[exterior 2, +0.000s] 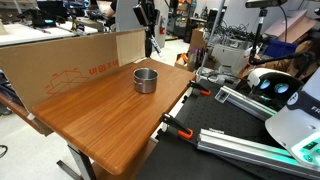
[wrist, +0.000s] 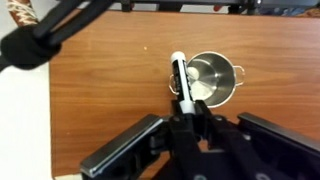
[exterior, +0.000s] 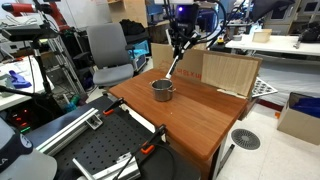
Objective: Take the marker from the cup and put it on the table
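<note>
Gripper (wrist: pixel 189 108) pinches the marker (wrist: pixel 179 72), holding it tilted just above the cup (wrist: pixel 216 82) on the table (wrist: pixel 100 95).

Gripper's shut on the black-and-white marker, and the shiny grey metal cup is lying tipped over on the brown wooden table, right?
Not quite. The shiny grey metal cup stands upright on the reddish-brown wooden table, open side up, as an exterior view shows. The rest holds: the gripper is shut on the slim black-and-white marker.

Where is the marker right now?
In the wrist view the marker is gripped in the tool, hanging over the rim of the cup on the picture's left, clear of the table.
</note>
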Controlling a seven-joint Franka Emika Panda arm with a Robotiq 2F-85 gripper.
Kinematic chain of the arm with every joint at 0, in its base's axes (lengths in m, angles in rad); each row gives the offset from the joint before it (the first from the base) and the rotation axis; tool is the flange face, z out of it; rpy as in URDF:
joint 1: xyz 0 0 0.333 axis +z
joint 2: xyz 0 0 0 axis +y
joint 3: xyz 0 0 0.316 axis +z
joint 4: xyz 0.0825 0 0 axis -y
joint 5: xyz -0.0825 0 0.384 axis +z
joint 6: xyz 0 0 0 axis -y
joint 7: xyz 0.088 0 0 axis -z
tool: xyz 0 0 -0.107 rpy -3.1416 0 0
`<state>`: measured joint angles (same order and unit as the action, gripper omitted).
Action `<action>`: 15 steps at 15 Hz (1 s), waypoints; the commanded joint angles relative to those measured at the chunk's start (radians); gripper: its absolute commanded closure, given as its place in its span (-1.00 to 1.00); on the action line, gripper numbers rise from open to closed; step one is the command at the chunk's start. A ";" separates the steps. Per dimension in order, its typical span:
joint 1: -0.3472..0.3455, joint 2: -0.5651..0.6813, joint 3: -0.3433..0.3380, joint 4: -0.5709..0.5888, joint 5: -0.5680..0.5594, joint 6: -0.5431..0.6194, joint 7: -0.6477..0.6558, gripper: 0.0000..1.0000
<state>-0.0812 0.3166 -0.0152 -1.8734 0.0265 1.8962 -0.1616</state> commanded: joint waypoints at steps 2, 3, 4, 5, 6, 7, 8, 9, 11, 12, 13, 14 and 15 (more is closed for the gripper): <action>-0.039 0.067 -0.033 0.123 0.024 -0.134 -0.004 0.90; -0.048 0.090 -0.039 0.151 0.028 -0.158 -0.007 0.90; -0.055 0.112 -0.042 0.176 0.031 -0.183 -0.007 0.90; -0.062 0.133 -0.041 0.198 0.031 -0.212 -0.017 0.90; -0.065 0.164 -0.042 0.225 0.030 -0.236 -0.013 0.90; -0.066 0.185 -0.042 0.242 0.028 -0.250 -0.005 0.90; -0.066 0.214 -0.044 0.261 0.027 -0.253 0.010 0.90; -0.063 0.243 -0.047 0.283 0.019 -0.254 0.028 0.90; -0.063 0.301 -0.051 0.325 0.015 -0.267 0.055 0.90; -0.062 0.330 -0.055 0.345 0.011 -0.270 0.072 0.90; -0.062 0.364 -0.059 0.372 0.009 -0.284 0.090 0.90; -0.061 0.396 -0.063 0.397 0.008 -0.294 0.110 0.90; -0.059 0.418 -0.067 0.413 0.005 -0.299 0.126 0.90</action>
<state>-0.1416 0.6506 -0.0729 -1.5687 0.0347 1.6791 -0.0900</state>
